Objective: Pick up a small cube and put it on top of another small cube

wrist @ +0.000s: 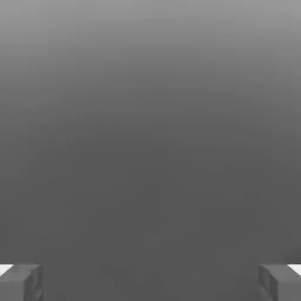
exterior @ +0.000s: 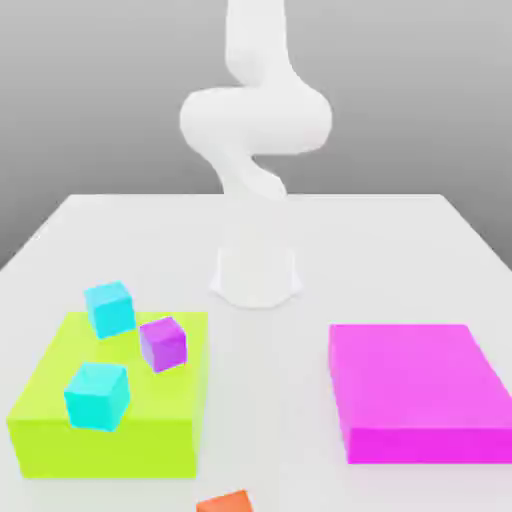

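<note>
The small orange-red cube [exterior: 225, 502] lies on the white table at the near edge of the exterior view, partly cut off by the frame. Two cyan cubes [exterior: 109, 308] [exterior: 96, 396] and a purple cube [exterior: 163, 343] sit on a lime-green block [exterior: 60, 440] on the exterior view's left. In the hand view my gripper [wrist: 150, 282] is open, its grey fingertips [wrist: 20, 282] far apart with nothing between them, facing plain grey background. The arm's white links [exterior: 256, 120] rise above the base, well away from the cubes.
A flat magenta block [exterior: 415, 390] lies on the exterior view's right. The arm's round base [exterior: 255, 275] stands mid-table behind both blocks. A bare strip of table [exterior: 268, 400] runs between the lime-green and magenta blocks.
</note>
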